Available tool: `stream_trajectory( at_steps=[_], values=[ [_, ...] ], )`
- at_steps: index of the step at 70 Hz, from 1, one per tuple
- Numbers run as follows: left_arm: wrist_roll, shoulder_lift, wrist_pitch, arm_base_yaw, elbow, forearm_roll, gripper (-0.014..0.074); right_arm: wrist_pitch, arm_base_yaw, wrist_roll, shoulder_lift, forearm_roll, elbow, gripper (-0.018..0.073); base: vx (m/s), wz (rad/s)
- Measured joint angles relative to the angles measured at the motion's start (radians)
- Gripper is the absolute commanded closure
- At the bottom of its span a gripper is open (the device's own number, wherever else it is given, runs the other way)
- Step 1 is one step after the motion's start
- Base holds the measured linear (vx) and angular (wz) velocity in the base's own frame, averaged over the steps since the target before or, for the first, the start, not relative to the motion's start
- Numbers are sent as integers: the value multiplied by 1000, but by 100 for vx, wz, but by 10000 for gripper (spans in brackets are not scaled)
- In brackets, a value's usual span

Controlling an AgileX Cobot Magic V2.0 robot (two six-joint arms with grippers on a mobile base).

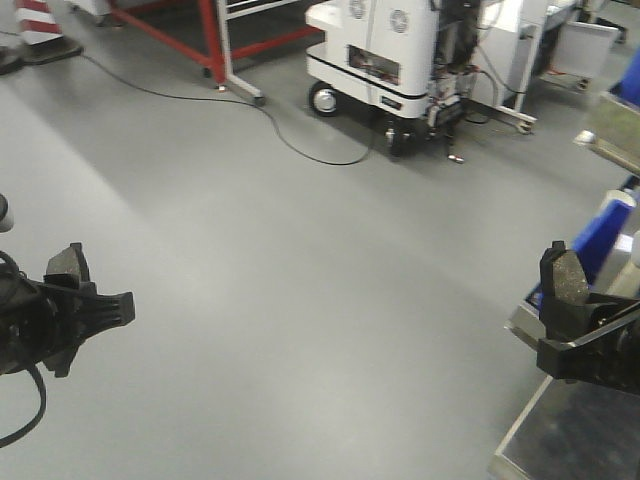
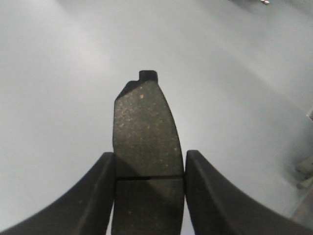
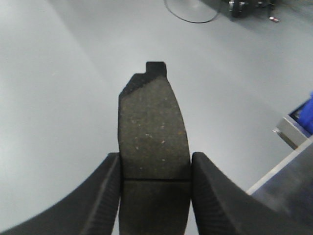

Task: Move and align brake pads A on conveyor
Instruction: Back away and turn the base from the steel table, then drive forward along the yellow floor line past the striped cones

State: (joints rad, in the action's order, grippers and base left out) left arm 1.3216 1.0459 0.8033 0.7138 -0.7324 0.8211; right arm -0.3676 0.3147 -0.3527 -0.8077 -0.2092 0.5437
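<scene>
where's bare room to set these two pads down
Bare: the steel table corner by the right gripper, and the grey floor from the left gripper across to the white cart. Crowded: the blue bins at the right edge. No belt in view.

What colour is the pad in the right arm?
The brake pad is dark grey-brown with pale speckles; clearest in the right wrist view.

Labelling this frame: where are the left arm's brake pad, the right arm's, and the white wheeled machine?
Left brake pad (image 2: 146, 134): left wrist view, grey friction face above the groove.
Right brake pad (image 3: 154, 132): right wrist view, friction face above the groove.
White wheeled machine (image 1: 375, 45): front view, white side panel.
</scene>
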Motion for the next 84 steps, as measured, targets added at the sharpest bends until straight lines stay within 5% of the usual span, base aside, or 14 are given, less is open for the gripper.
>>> stream_trajectory(
  at_steps=[84],
  values=[
    [0, 0, 1, 0, 0, 0, 380, 0, 0, 0, 0, 0, 0, 524, 5, 47]
  ],
)
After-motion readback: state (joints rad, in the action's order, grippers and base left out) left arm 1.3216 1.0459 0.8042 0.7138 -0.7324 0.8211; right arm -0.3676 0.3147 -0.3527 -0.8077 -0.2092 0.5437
